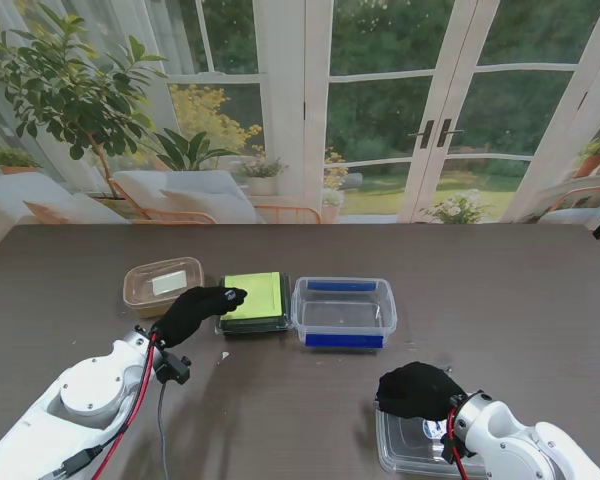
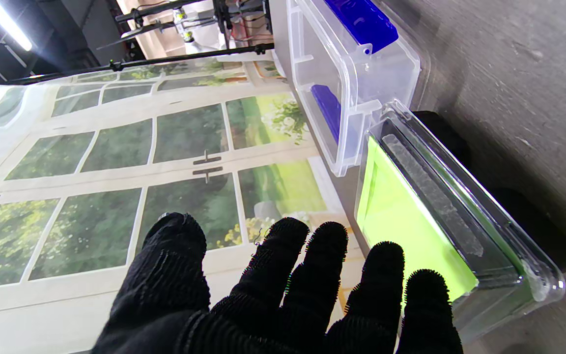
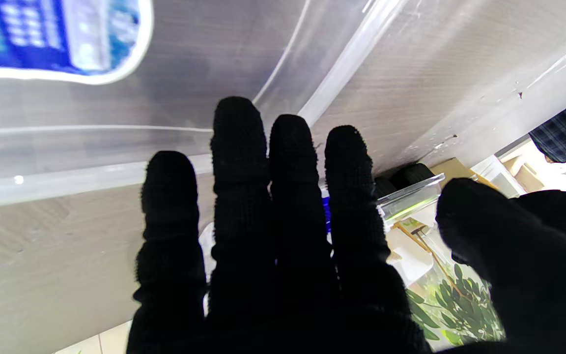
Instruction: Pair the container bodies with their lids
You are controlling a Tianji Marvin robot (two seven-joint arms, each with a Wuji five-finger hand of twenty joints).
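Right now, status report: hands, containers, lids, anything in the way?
Left hand open, fingers spread at green-lidded box. Right hand open over clear lid near me. Blue-latched container uncovered, tan container covered. Nothing blocking.

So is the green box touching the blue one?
Cannot tell. In the stand view the green box sits right beside the blue box, and the left wrist view shows their rims overlapping, so neither shows contact or a gap plainly.

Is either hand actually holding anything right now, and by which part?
Nothing is clearly held. The left hand is open beside the green-lidded container. The right hand lies over the clear lid's far edge; grip unclear.
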